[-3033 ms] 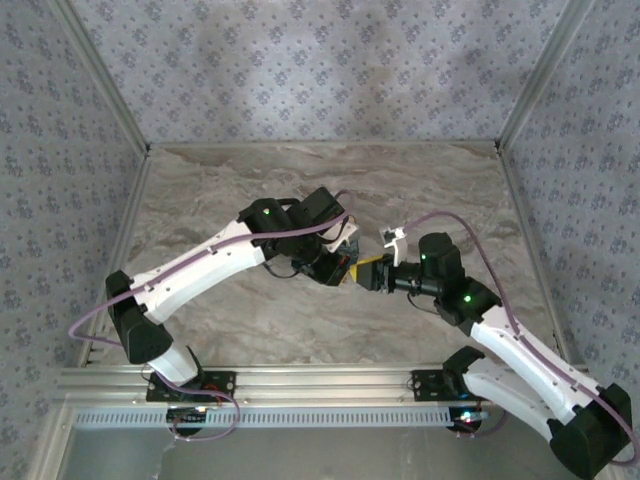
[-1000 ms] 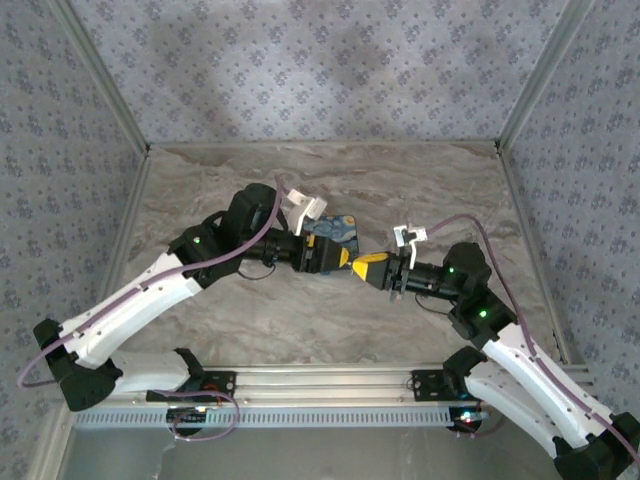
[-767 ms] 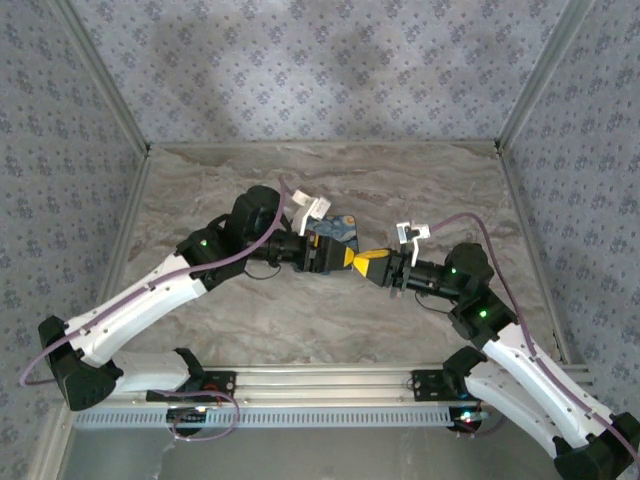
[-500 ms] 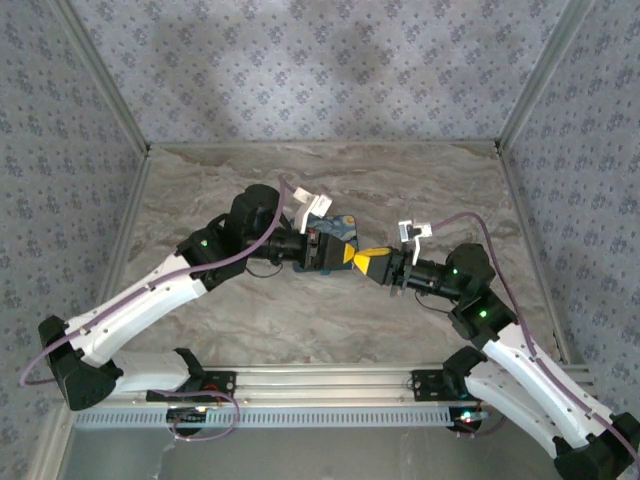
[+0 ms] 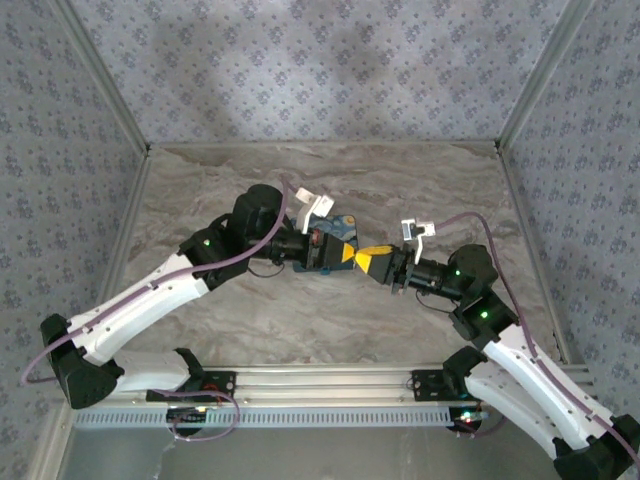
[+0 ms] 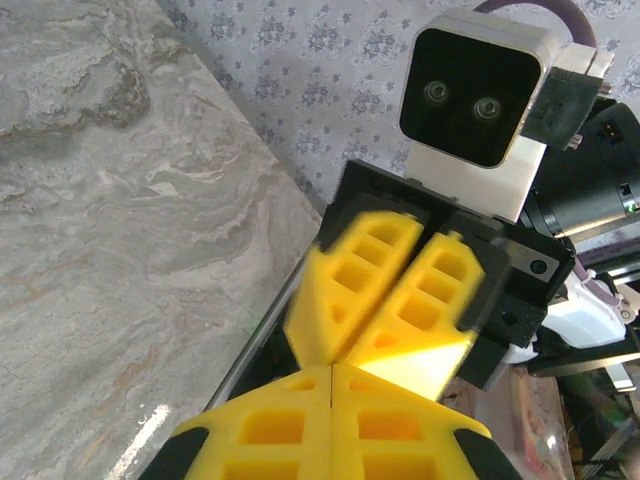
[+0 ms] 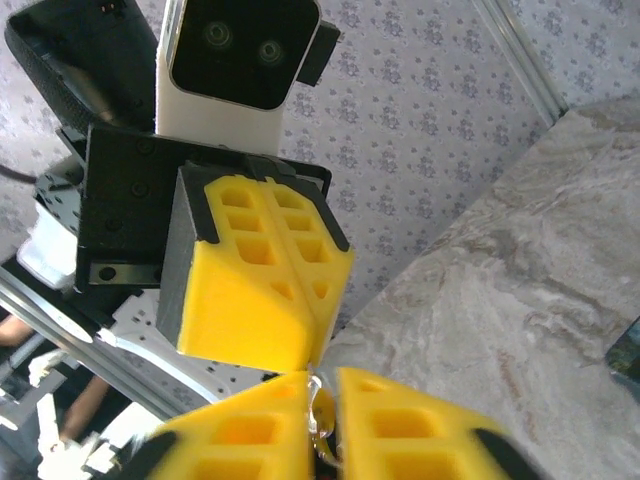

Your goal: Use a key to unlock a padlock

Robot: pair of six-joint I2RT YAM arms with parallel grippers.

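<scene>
Marble tabletop [image 5: 250, 190], blue box [image 5: 343, 226] behind, left hand [image 5: 347, 256] pinched shut, right hand [image 5: 366, 259] narrowly parted round shiny bit [image 7: 319, 412]

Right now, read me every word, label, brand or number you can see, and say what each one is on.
None can be read.
White camera housing: blank, no lettering.
Yellow finger pads: moulded pockets, no text.
Blue printed box: a picture, too small to tell any writing.
Wallpaper: floral pattern, no words.
</scene>
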